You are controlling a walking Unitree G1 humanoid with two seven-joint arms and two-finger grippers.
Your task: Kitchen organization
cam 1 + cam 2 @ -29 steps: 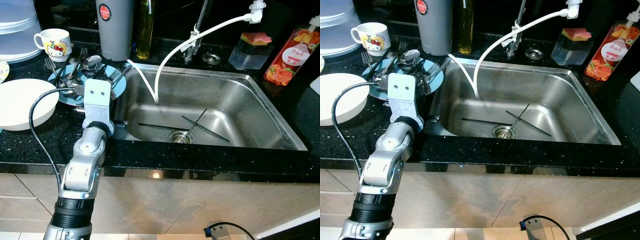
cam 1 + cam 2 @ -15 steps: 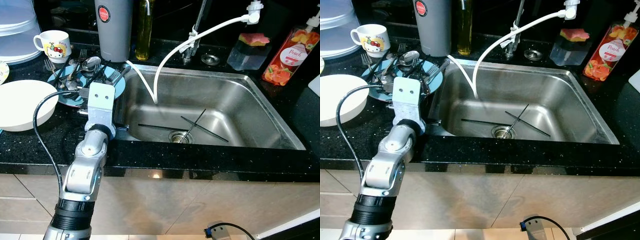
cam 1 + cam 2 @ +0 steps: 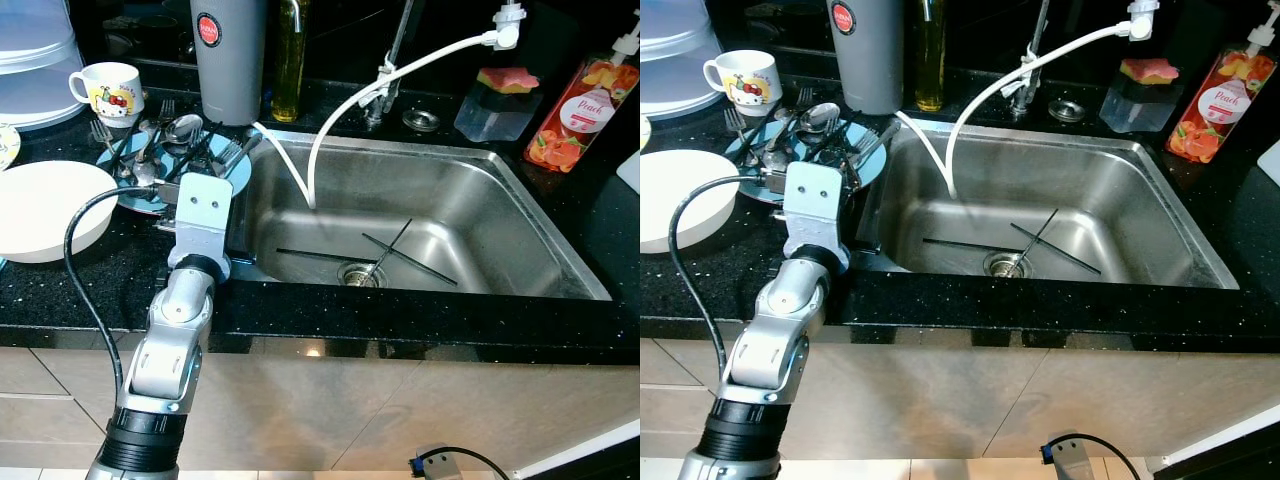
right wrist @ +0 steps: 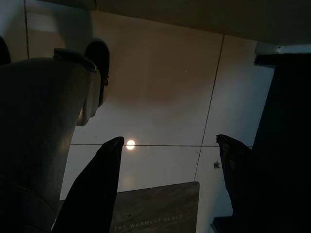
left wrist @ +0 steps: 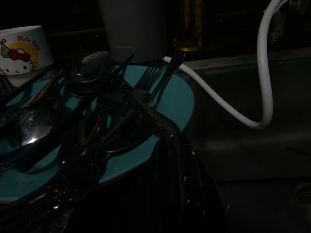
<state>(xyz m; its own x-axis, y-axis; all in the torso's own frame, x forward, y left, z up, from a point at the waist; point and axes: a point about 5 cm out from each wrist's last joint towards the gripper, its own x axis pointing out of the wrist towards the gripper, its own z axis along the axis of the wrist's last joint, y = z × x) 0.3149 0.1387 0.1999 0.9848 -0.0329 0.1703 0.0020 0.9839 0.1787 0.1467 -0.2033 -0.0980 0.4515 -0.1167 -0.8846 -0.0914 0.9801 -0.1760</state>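
Note:
A blue plate point(image 3: 238, 168) heaped with several spoons and forks point(image 3: 182, 128) sits on the black counter just left of the sink point(image 3: 520, 190). My left wrist point(image 3: 205, 212) is stretched over the plate's near edge and hides the gripper from the head camera. In the dark left wrist view, my left gripper point(image 5: 175, 165) rests at the plate's rim point(image 5: 180, 99), close to a fork handle point(image 5: 150, 114). Whether it holds anything is too dark to make out. My right gripper point(image 4: 167, 160) hangs open over the tiled floor, holding nothing.
A cartoon mug point(image 3: 107, 85) and a grey canister point(image 3: 228, 60) stand behind the plate, and a white bowl point(image 3: 45, 205) lies to its left. Thin black sticks point(image 3: 400, 255) lie in the sink near the drain. A white hose point(image 3: 330, 120) loops into it. A soap bottle point(image 3: 580, 100) stands at the far right.
My left wrist has drifted slightly right and back toward the counter's front edge. The cutlery and plate have not moved.

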